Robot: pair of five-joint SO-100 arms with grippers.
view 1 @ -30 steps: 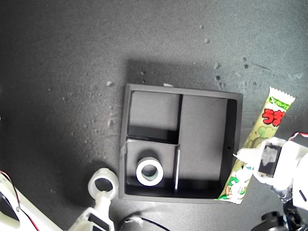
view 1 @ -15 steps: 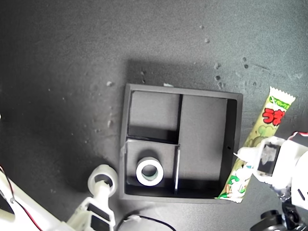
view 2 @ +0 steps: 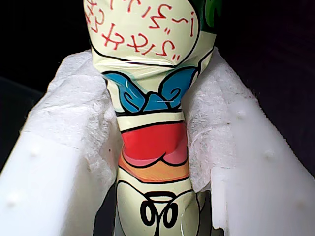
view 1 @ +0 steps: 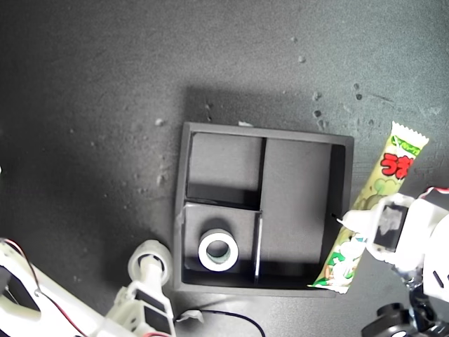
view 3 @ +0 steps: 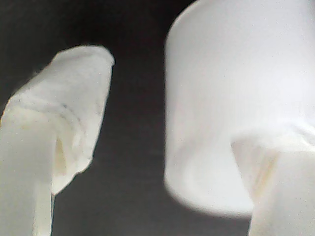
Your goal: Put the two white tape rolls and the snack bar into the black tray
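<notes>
Since a second earlier, the snack bar had swung a little toward the black tray, its lower end now over the tray's corner nearest the exterior view's bottom right, with the first tool clamped around its middle, the padded fingers pressing the wrapper from both sides. One white tape roll lay in the small compartment at the tray's near-left in the exterior view. The other white tape roll sat on the bench just outside that corner, one finger of the second tool in its hole, jaws parted, not yet gripping.
</notes>
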